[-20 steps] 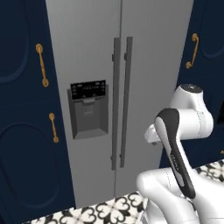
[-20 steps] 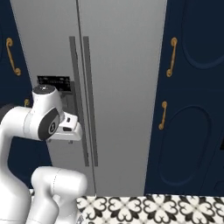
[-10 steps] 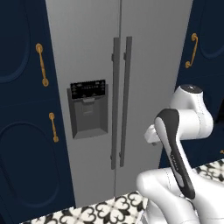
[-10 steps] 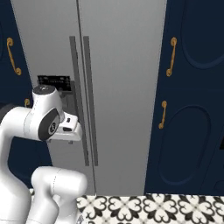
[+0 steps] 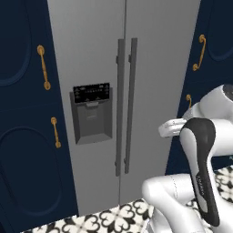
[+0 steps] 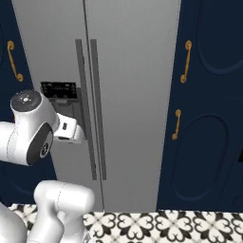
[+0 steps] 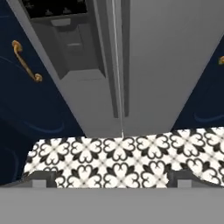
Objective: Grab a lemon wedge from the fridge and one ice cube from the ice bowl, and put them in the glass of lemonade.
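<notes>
I am parked in front of the fridge [image 5: 136, 91] and both its doors are closed — so the lemon wedge must be inside, hidden from me. My tool [image 7: 111, 177] is spread wide and holds nothing. In the hand view the two long handles [image 7: 116, 57] sit at twelve o'clock, well apart from the tips — I think opening a door comes first.

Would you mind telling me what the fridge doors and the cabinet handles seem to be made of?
The fridge looks like brushed steel or grey-painted metal: flat, matte light grey. The cabinet handles look like brass: warm gold, slightly shiny. Being rendered, neither is certain.
</notes>
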{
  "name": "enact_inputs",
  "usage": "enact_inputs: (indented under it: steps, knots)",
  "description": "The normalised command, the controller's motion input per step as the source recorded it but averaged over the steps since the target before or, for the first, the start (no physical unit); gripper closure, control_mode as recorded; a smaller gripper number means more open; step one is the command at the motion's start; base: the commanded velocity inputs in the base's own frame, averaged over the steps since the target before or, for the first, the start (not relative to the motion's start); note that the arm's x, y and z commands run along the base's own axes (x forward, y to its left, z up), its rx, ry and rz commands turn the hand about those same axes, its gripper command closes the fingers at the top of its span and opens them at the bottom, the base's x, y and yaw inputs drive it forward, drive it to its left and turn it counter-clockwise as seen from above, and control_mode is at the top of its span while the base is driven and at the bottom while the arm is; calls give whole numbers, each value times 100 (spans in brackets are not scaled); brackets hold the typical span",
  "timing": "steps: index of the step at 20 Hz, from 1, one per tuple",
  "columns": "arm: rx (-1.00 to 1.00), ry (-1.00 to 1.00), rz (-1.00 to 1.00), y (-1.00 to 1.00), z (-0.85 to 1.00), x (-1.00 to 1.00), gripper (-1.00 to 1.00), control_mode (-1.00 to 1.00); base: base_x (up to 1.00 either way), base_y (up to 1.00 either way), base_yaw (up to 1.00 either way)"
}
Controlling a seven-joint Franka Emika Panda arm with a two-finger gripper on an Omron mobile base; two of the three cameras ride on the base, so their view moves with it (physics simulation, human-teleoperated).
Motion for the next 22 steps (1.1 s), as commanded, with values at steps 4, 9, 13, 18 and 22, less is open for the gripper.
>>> enact_inputs:
  steps: [4,9,13,18,22]
  knots:
    - [4,-53,-17,3,100,0,-100,-100,0,0,0]
    - [-13,-15,-12,6,100,12,-100,-100,0,0,0]
    - [-7,4,-9,-13,19,33,-100,-100,0,0,0]
    - [0,3,0,-12,-14,86,-100,-100,0,0,0]
    - [1,3,10,12,-53,100,-100,-100,0,0,0]
